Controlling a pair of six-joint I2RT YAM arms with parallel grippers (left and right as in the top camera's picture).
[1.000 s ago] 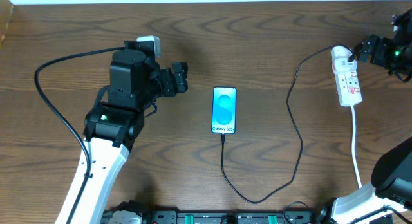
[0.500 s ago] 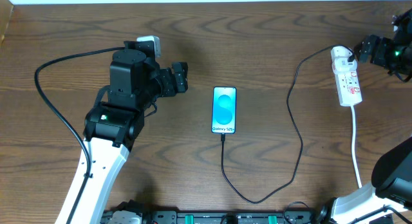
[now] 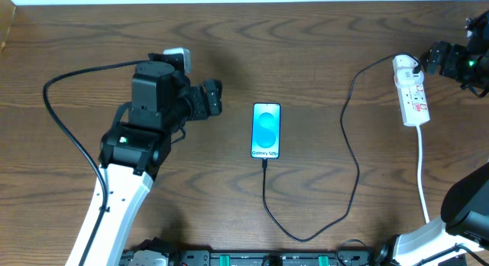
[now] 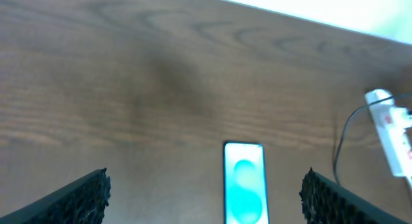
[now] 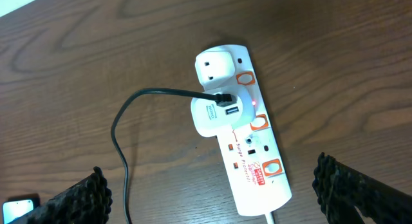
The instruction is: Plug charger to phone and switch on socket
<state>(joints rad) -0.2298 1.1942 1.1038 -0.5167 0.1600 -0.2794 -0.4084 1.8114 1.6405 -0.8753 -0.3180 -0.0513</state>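
The phone (image 3: 266, 131) lies flat mid-table with its blue screen lit. It also shows in the left wrist view (image 4: 244, 185). The thin black charger cable (image 3: 356, 167) meets the phone's near edge, loops round to the right and runs to a white plug (image 5: 215, 111) seated in the white socket strip (image 3: 413, 96). In the right wrist view the strip (image 5: 254, 153) has orange-edged switches, and a small red dot shows beside the plug. My left gripper (image 3: 212, 97) is open and empty, left of the phone. My right gripper (image 3: 434, 60) is open and empty, by the strip's far end.
The strip's white cord (image 3: 422, 174) runs toward the front edge at the right. The left arm's thick black cable (image 3: 57, 121) loops over the table's left side. The wooden table's far edge (image 3: 244, 1) meets a white wall.
My left arm has shifted slightly toward the front. The phone, cable, strip and right arm have not moved.
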